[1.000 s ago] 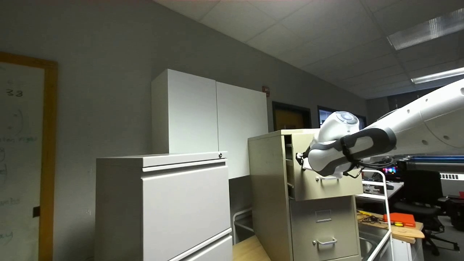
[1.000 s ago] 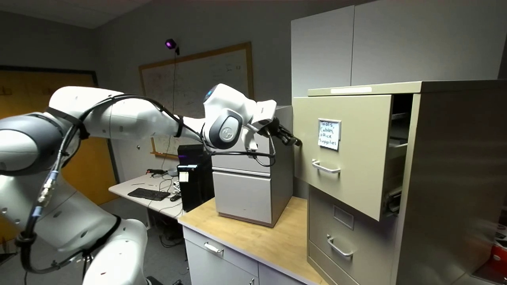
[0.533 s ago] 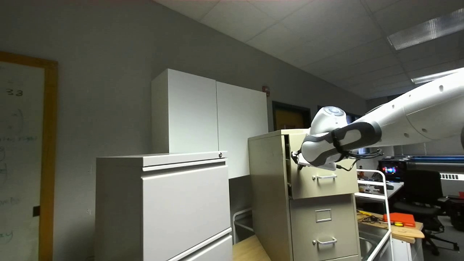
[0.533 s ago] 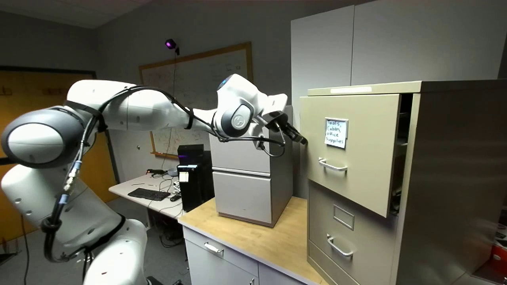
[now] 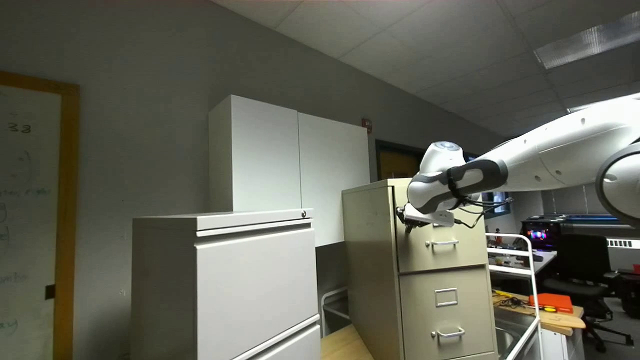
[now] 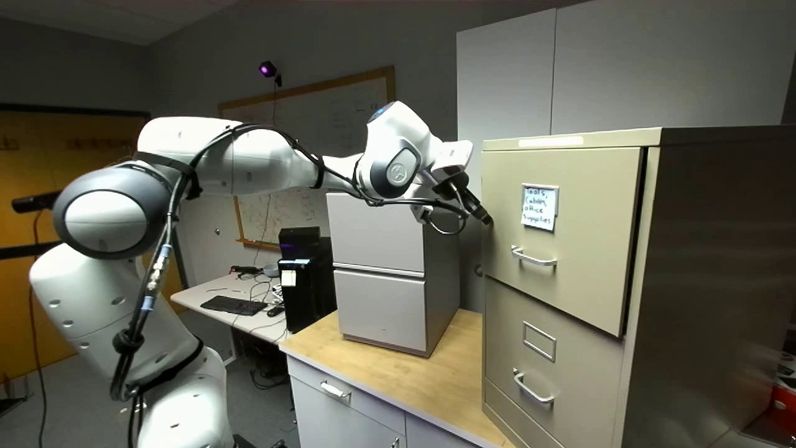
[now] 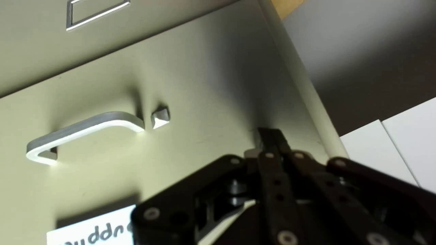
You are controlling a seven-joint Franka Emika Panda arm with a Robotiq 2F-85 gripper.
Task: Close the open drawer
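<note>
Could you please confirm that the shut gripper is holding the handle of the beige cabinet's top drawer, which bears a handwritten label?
Not quite: the shut gripper is not holding the handle; the wrist view shows its fingertips at the front of the top drawer, away from the handle. The handwritten label is indeed there.

A wood-framed whiteboard (image 5: pixel 30 220) and white cupboards (image 5: pixel 272 160) hang on the grey wall (image 5: pixel 150 110).

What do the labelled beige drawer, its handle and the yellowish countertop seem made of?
The drawer: likely painted metal, satin finish; its front shows a soft sheen.
The handle: probably bare or plated metal, smooth, by its silvery highlights in the wrist view.
The countertop: mottled yellow with a low sheen, so wood or laminate; I can't tell which.
</note>
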